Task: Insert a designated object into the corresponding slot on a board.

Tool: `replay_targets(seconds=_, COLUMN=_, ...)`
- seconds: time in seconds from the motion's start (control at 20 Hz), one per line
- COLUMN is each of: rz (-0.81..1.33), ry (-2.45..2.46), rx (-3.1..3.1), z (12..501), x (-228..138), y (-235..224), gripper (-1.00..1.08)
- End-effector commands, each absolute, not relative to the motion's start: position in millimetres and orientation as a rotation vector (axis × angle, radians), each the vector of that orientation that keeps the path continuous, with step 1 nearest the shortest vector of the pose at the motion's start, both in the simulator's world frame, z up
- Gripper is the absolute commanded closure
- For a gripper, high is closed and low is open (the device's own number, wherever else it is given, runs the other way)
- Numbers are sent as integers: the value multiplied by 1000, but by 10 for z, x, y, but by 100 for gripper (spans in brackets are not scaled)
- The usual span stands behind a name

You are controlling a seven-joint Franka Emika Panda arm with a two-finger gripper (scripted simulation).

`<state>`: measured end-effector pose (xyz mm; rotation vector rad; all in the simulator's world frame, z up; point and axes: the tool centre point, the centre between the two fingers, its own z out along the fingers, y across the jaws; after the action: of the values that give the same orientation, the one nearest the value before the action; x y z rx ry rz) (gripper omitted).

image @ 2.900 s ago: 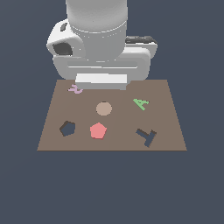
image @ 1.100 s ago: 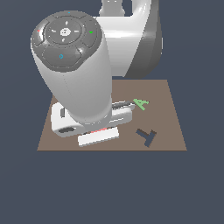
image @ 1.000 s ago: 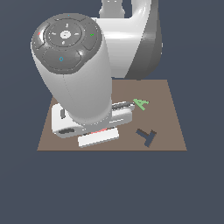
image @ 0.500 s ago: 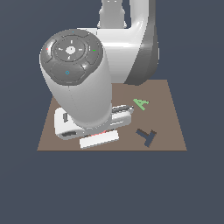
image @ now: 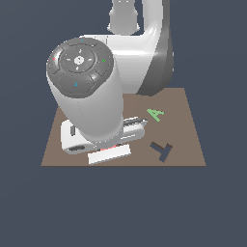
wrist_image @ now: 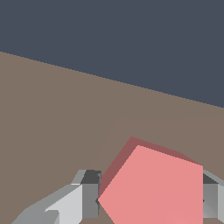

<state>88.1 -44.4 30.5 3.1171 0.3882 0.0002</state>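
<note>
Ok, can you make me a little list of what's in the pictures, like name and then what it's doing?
board: flat brown rectangle, partly hidden by the arm
red pentagon: between the tool's two fingers, both touching its sides
tool: shut on the red pentagon, close above the board
green letter A: lying on the board, towards the exterior view's right
T-shaped cutout: dark, empty, nearer the camera than the A
pentagon slot: hidden by the arm

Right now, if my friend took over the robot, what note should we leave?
Claw: its fingers sit on both sides of the red pentagon, apparently gripping it.
Pentagon: between the fingers, low over the brown board.
Pentagon slot: hidden behind the arm in the exterior view, so check where it is.
Done: the pentagon looks caught.
Left: carry it to its slot, line up the corners, push it in, let go.
</note>
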Motion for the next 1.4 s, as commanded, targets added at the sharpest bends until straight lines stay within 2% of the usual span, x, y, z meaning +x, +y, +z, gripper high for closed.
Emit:
replay_targets(seconds=0.0, rz=0, ry=389, rx=3117, z=299, x=881, y=-439, gripper=108)
replay_targets(seconds=0.65, rz=0, ry=469, rx=3106, z=318, x=830, y=-576, gripper=108)
replay_targets(seconds=1.35, rz=-1, ry=817, rx=3032, z=374, x=702, y=-1189, gripper=108)
